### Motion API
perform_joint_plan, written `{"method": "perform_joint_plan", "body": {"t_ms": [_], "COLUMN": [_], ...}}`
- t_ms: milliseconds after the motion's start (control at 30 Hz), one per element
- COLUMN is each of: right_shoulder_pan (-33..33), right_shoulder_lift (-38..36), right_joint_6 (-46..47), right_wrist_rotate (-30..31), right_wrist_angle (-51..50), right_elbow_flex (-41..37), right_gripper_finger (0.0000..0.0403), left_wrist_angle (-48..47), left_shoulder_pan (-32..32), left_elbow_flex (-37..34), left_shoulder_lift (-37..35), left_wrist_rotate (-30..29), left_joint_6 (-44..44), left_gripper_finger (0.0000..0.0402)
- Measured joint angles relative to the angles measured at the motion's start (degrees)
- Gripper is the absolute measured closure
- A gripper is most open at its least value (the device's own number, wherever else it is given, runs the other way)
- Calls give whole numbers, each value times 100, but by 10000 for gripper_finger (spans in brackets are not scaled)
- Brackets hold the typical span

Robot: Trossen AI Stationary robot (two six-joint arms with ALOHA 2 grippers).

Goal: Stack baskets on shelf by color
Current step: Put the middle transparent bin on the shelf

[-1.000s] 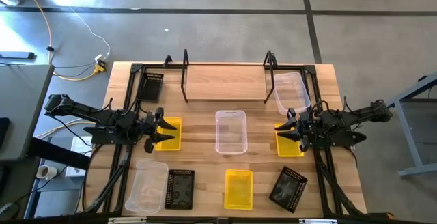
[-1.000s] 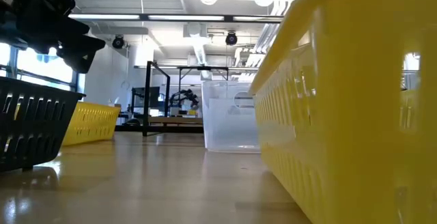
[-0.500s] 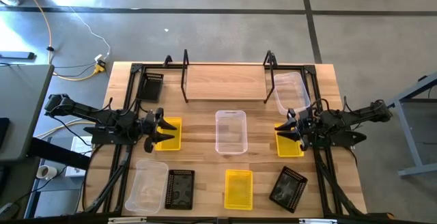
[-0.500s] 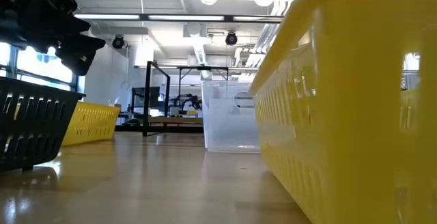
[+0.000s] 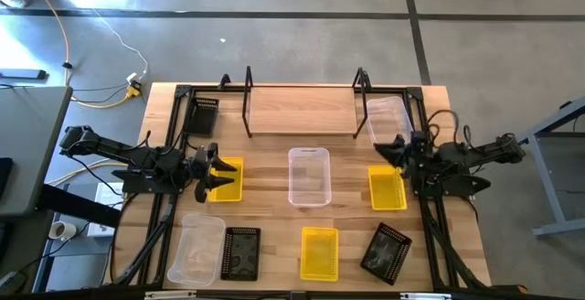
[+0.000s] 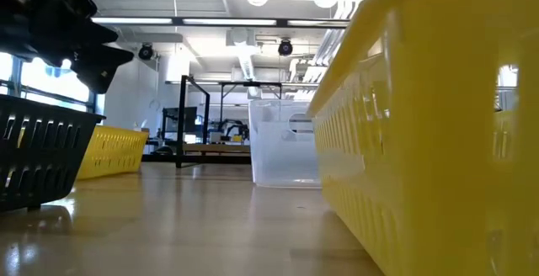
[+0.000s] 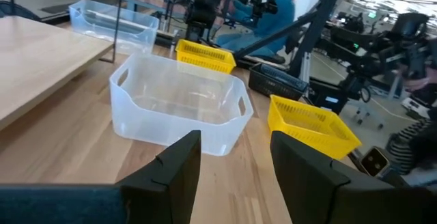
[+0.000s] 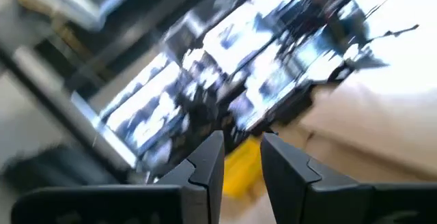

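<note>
Overhead, shelf (image 5: 302, 110): I see a pale wood plank in a black rod frame at upper centre, long axis running left to right across the picture.
Baskets, centre: one clear basket (image 5: 309, 176) below the shelf, long axis top to bottom; a yellow basket (image 5: 319, 252) beneath it, aligned the same.
Baskets, left: yellow basket (image 5: 227, 179) at mid left, black basket (image 5: 202, 115) above it, clear bin (image 5: 195, 248) and black bin (image 5: 241, 252) at lower left.
Baskets, right: yellow bin (image 5: 387, 188) at mid right, clear basket (image 5: 388, 122) just right of the shelf's end post, black one (image 5: 386, 251) tilted at lower right.
Left gripper (image 5: 209, 173): over the mid-left yellow basket, fingers apart, nothing between them.
Right gripper (image 5: 391, 147): between the right clear basket and the yellow bin, fingers parted with a narrow gap, nothing held.
In the way: the shelf plank is bare; upright posts stand at both ends.
</note>
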Motion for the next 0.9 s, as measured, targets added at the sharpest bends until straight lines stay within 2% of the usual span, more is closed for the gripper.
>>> {"method": "perform_joint_plan", "body": {"t_ms": [133, 300, 433, 567, 700, 900], "right_shoulder_pan": [0, 0, 0, 0, 0, 2], "right_shoulder_lift": [2, 36, 366, 1075, 1986, 3361], "right_joint_6": [-141, -237, -239, -346, -348, -466], "right_wrist_rotate": [549, 745, 846, 856, 808, 428], "right_wrist_angle": [-23, -13, -9, -15, -81, -142], "right_elbow_flex": [317, 794, 1210, 1695, 2188, 2984], "right_gripper_finger": [319, 319, 319, 319, 319, 319], "left_wrist_angle": [0, 2, 25, 40, 39, 39], "left_shoulder_pan": [0, 0, 0, 0, 0, 0], "left_elbow_flex": [0, 0, 0, 0, 0, 0], "left_shoulder_lift": [2, 2, 2, 2, 2, 2], "left_wrist_rotate": [-124, -124, -124, -122, -209, -372], "left_joint_6": [-15, -16, -7, -101, -744, -1463], "left_gripper_finger": [233, 233, 233, 233, 233, 233]}}
